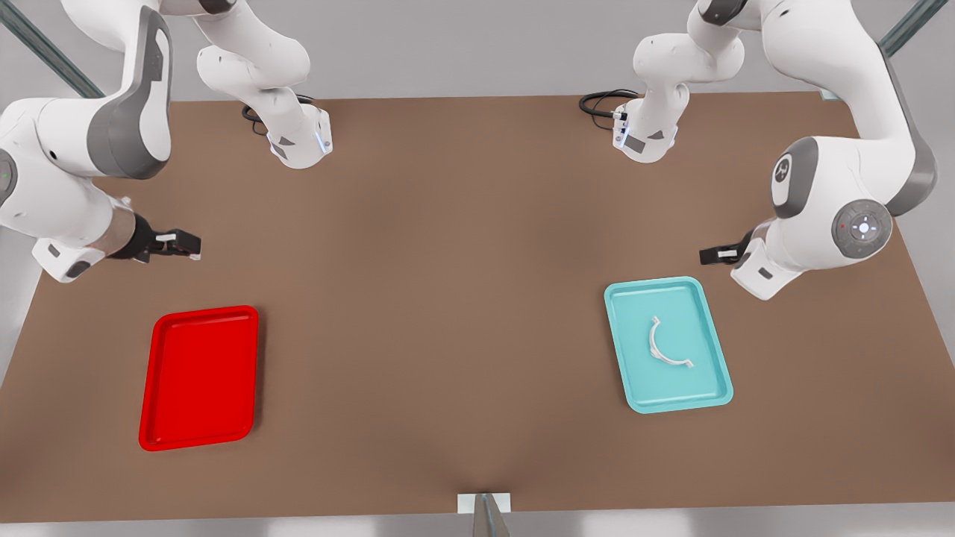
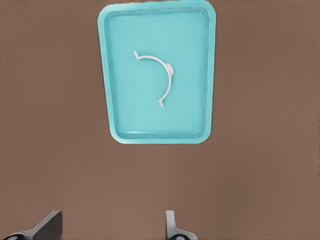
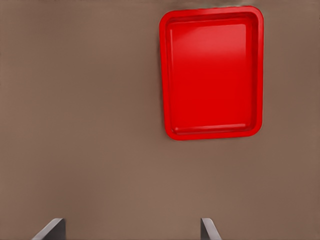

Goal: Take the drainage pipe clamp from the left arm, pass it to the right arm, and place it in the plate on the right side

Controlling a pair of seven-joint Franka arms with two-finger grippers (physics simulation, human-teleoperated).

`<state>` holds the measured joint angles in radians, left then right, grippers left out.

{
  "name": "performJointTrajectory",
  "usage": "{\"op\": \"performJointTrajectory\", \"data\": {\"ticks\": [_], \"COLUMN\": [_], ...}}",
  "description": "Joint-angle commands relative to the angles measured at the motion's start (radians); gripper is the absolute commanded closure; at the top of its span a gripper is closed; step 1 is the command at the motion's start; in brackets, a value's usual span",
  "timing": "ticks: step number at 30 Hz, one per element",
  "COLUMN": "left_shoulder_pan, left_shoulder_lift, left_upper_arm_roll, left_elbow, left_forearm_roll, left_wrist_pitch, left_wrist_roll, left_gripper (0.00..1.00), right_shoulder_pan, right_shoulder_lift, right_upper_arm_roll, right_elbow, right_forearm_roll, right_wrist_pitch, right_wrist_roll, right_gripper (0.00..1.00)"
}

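**On the brown bench: two trays, one clamp, both arms waiting**

On the bench, toward the front view's right, a teal tray is lying flat, and the drainage pipe clamp is resting inside it, near the tray's middle, with both tabbed ends touching the tray floor. The left wrist view is showing the same clamp curved within the teal tray, well apart from the fingertips at the frame's edge.

The left gripper is hovering above the bench just beside the far end of the teal tray, touching nothing; its jaws are standing released, with bare bench showing between them in the left wrist view.

Toward the front view's left, the plate is sitting on the bench, its red floor bare. The right wrist view is looking down on the plate from a distance.

The right gripper is hanging over the bench beyond the far end of the plate, apart from it; its jaws are likewise released and gripping nothing, the fingertips spread wide in the right wrist view.

Both arms are waiting clear of the trays.
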<state>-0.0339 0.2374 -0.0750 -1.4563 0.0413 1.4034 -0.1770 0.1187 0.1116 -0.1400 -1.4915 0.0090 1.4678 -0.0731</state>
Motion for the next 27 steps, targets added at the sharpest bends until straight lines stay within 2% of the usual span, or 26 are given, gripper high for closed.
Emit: {"op": "performJointTrajectory", "data": {"ticks": [1,2,4,5,6,7,8,10,13,18,21,23,27], "left_shoulder_pan": [0.0,0.0,-0.004,-0.003,0.0,0.009,0.008,0.008,0.006,0.005,0.006,0.009,0.009], "left_shoulder_lift": [0.0,0.003,0.127,0.229,0.328,0.396,0.437,0.461,0.471,0.485,0.459,0.433,0.458], "left_upper_arm_roll": [0.0,0.001,0.004,0.004,0.059,0.066,0.066,0.064,0.052,0.044,0.031,0.031,0.031], "left_elbow": [-0.006,-0.006,0.004,0.004,0.019,0.027,0.036,0.019,0.001,-0.042,-0.136,-0.202,-0.202], "left_forearm_roll": [0.003,0.003,0.011,0.012,0.022,0.022,0.028,0.022,0.025,0.025,0.026,0.031,0.032], "left_wrist_pitch": [0.137,0.138,0.196,0.352,0.518,0.656,0.68,0.792,0.862,0.864,0.862,0.942,0.957], "left_wrist_roll": [-0.081,-0.087,-0.319,-0.617,-0.826,-0.942,-1.044,-1.331,-1.598,-1.705,-1.701,-1.698,-1.679], "left_gripper": [0.0,0.0,0.0,0.0,0.0,0.0,0.0,0.0,0.0,0.0,0.0,0.0,0.0], "right_shoulder_pan": [0.006,0.007,0.012,0.012,0.012,0.016,0.016,0.016,0.018,0.018,0.019,0.021,0.026], "right_shoulder_lift": [0.002,0.002,0.003,0.003,0.003,0.005,0.007,0.01,0.011,0.011,0.011,0.011,0.011], "right_upper_arm_roll": [0.0,0.0,0.002,0.002,0.002,0.002,0.002,0.002,0.005,0.005,0.008,0.008,0.008], "right_elbow": [0.0,0.0,0.0,-0.003,-0.007,-0.007,-0.007,-0.015,-0.021,-0.029,-0.03,-0.035,-0.036], "right_forearm_roll": [0.0,0.0,0.0,0.0,0.0,0.0,0.0,0.0,0.0,0.0,0.0,0.0,0.0], "right_wrist_pitch": [0.071,0.069,0.069,0.069,0.069,0.069,0.069,0.069,0.071,0.071,0.068,0.068,0.068], "right_wrist_roll": [-0.076,-0.076,-0.076,-0.076,-0.076,-0.074,-0.074,-0.074,-0.074,-0.073,-0.074,-0.073,-0.071], "right_gripper": [0.0,0.0,0.0,0.0,0.0,0.0,0.0,0.0,0.0,0.0,0.0,0.0,0.0]}}
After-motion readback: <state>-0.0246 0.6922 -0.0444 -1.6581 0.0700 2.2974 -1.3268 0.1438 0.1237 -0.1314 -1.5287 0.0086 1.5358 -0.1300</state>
